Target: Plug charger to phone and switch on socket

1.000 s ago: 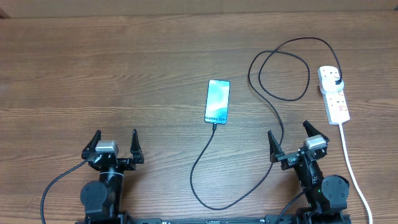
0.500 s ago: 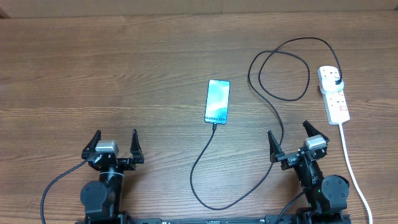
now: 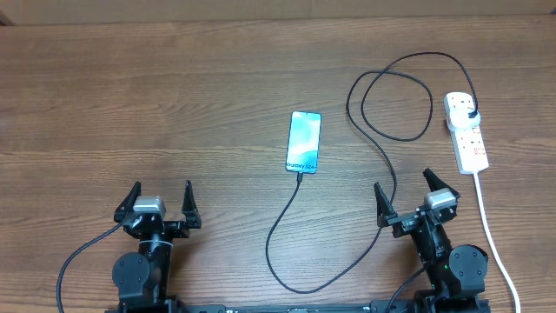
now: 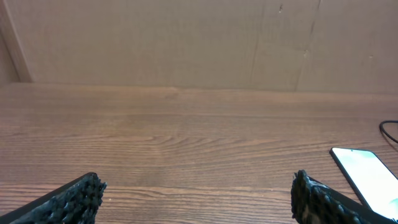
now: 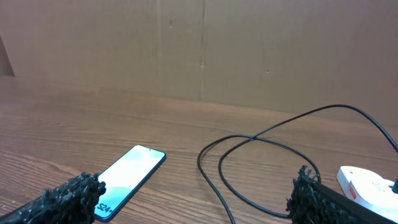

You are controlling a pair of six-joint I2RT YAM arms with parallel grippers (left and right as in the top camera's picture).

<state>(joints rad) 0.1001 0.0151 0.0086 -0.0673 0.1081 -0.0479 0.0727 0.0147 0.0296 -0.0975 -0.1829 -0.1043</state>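
Note:
The phone (image 3: 304, 142) lies flat mid-table with its light screen up; it also shows in the left wrist view (image 4: 367, 174) and the right wrist view (image 5: 127, 177). The black charger (image 3: 281, 228) meets the phone's lower edge, curves toward the front, climbs right, loops (image 5: 261, 168) and ends in a black plug in the white socket (image 3: 466, 130) at far right. My left gripper (image 3: 161, 191) stands open at front left over bare wood (image 4: 196, 199). Front right, my right gripper (image 3: 404, 184) is open, with the cable on the table under its gap (image 5: 196, 199).
The socket's white cord (image 3: 488, 222) runs toward the front edge, right of my right arm. A brown cardboard wall (image 4: 186, 43) closes off the back of the wooden table (image 3: 130, 104). The socket's near end (image 5: 367, 186) shows beside my right finger.

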